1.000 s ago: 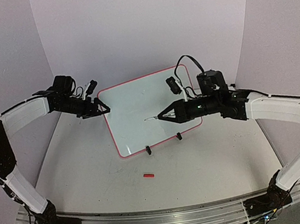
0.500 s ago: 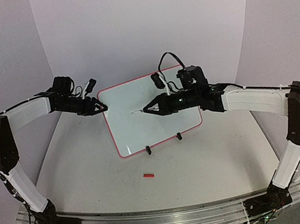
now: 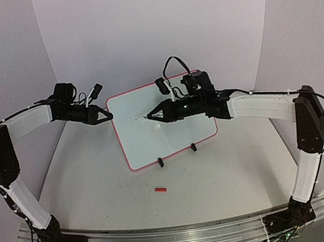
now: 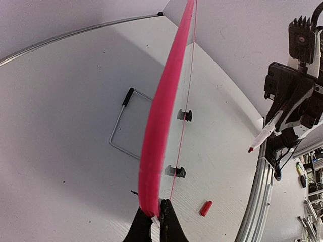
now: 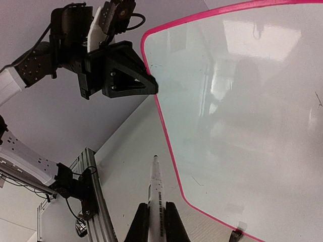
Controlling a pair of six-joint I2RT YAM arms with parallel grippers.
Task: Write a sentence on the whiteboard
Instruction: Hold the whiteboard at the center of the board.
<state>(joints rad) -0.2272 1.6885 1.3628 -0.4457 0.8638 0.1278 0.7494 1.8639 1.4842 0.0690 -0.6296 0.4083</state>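
whiteboard [image 3: 152, 140]: standing tilted back on the worktop [image 3: 98, 183], between our two arms
left claw [image 3: 107, 115]: pinched shut on the board's pink left rim
right claw [image 3: 154, 116]: closed on a marker [image 5: 155, 186], tip hovering just off the board face
progress: we reckon barely started, no sentence we can read, just a faint tick or two. All the writing's left

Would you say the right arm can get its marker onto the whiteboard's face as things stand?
Probably yes: the marker in the right gripper hangs before the whiteboard, nothing between, and the left gripper pinches only its rim.
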